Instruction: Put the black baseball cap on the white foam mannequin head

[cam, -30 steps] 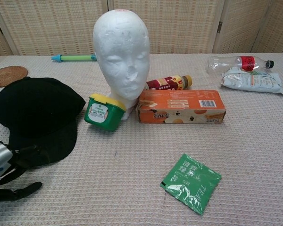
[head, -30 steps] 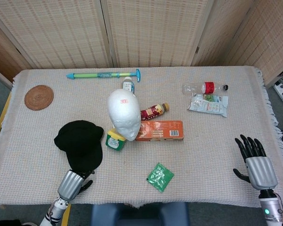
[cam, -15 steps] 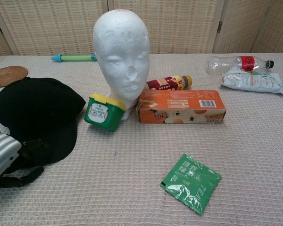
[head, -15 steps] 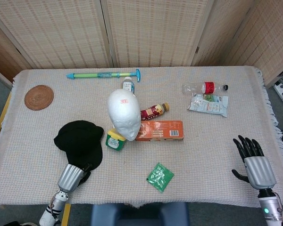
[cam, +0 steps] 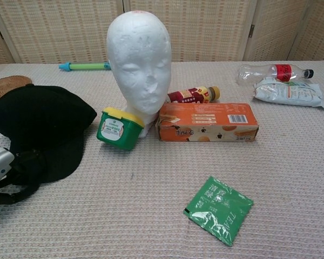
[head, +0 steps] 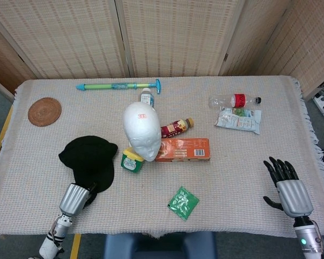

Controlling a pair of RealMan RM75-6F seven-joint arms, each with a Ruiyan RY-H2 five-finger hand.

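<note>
**Left hand gripping the cap's brim at the table's near edge**

A table [head: 248, 178] covered in a pale woven cloth is standing in front of folding wicker screens [head: 173, 38]. The white foam mannequin head [head: 141, 131] is standing upright near the middle, with a green tub with a yellow lid [head: 132, 160] touching its base and an orange carton [head: 182, 149] lying just beside it. A green sachet [head: 183, 202] is lying nearer the front edge, and a round woven coaster [head: 44, 111] is sitting at the far left.

The black baseball cap [head: 88, 161] is lying on the cloth to the left of the mannequin head, apart from it. The left hand [head: 75, 197] is reaching in low from the near edge, its dark fingers [cam: 28, 164] curling around the cap's brim and holding it. The right hand [head: 287, 185] is hovering at the near right corner, palm down, fingers spread and holding nothing.
</note>
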